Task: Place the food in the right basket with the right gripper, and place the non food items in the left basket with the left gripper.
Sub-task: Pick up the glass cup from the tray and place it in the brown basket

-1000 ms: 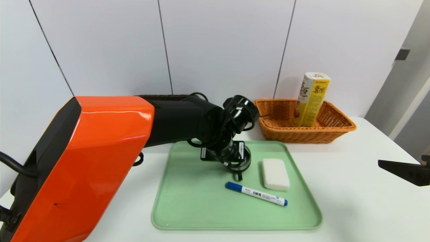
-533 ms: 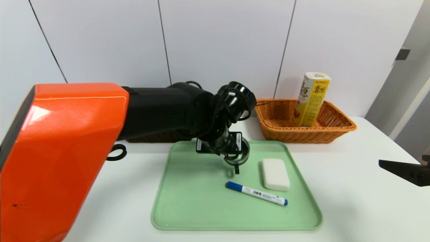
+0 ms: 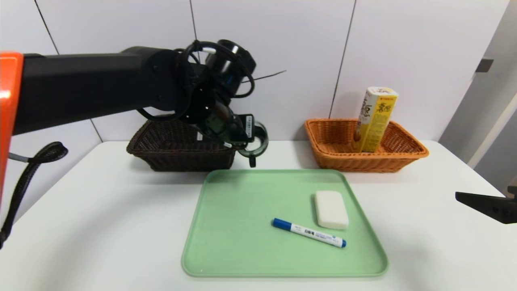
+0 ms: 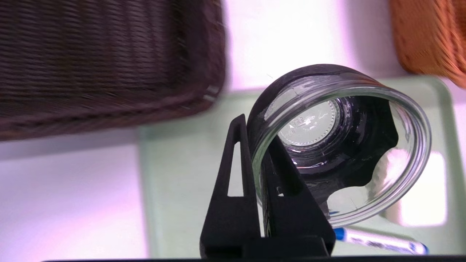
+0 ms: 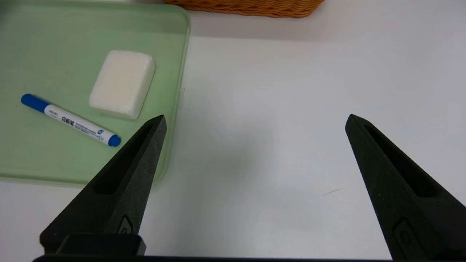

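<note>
L gripper (image 4: 256,116) is closed w/ the near side wall of the glass cup (image 4: 338,145) pinched between its fingers. In the head view it's up in the air, above and just beyond the far edge of the green tray (image 3: 282,258), toward the tray's far L corner. Cup is at the fingertips, its body out to the R side of the L gripper, blk handle (image 3: 252,161) pointing toward the robot. Cup is off the tray, held over the gap between the two baskets, nearer the dk brown one.

Next out: dk brown basket (image 3: 181,161), beyond the tray's far L corner, w/ the L arm (image 3: 97,85) reaching across above it. Cup is to the R of this basket, not over its middle.

On the tray: white marker w/ blue cap (image 3: 309,233), lying slantwise, R of tray center, cap end toward the L. White block (image 3: 331,209) lies flat just beyond the marker, near the tray's R edge. Both well apart from the L gripper.

Orange basket (image 3: 371,165): beyond the tray's far R corner. Yellow snack box (image 3: 375,121) stands in it, tilted a bit.

R gripper (image 5: 256,116): parked R of the tray, fingers wide apart, nothing between them, over the white table (image 5: 255,189).
</note>
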Controlling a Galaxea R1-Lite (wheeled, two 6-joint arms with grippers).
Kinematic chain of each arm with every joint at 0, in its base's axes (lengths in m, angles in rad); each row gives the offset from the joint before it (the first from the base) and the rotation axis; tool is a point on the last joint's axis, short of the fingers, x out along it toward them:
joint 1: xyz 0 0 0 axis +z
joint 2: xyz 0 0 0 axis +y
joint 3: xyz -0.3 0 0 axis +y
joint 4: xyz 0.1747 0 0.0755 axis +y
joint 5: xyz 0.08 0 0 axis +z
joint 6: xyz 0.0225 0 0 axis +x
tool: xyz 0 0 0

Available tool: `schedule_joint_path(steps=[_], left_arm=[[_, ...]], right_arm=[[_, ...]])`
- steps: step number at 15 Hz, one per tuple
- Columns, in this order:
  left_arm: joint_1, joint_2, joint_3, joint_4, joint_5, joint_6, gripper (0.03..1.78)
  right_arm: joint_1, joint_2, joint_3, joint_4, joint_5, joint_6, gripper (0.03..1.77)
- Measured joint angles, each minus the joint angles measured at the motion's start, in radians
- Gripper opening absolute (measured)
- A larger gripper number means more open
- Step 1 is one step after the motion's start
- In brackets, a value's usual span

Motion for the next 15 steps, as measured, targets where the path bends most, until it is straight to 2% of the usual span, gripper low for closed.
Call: schedule_joint_path(steps=[6, 8, 12, 13, 15], left_arm=[[0.262, -0.029, 0.000, -0.009, -0.010, 0.130, 0.11], [0.333, -0.009, 0.000, -0.061, -0.015, 0.170, 0.11], [0.403, 0.051, 0.000, -0.097, -0.016, 0.185, 0.11], [0.411, 0.067, 0.000, -0.110, -0.016, 0.185, 0.11], [0.420, 0.094, 0.000, -0.125, -0.016, 0.185, 0.11]], right_arm=[[0.000, -0.002, -0.006, 0.000, 0.000, -0.002, 1.69], [0.000, -0.004, -0.009, 0.000, 0.000, -0.002, 1.69], [0.001, -0.020, -0.011, -0.008, 0.005, -0.002, 1.69], [0.002, -0.027, -0.011, -0.013, 0.020, -0.002, 1.69], [0.004, -0.047, -0.011, -0.019, 0.095, -0.003, 1.69]])
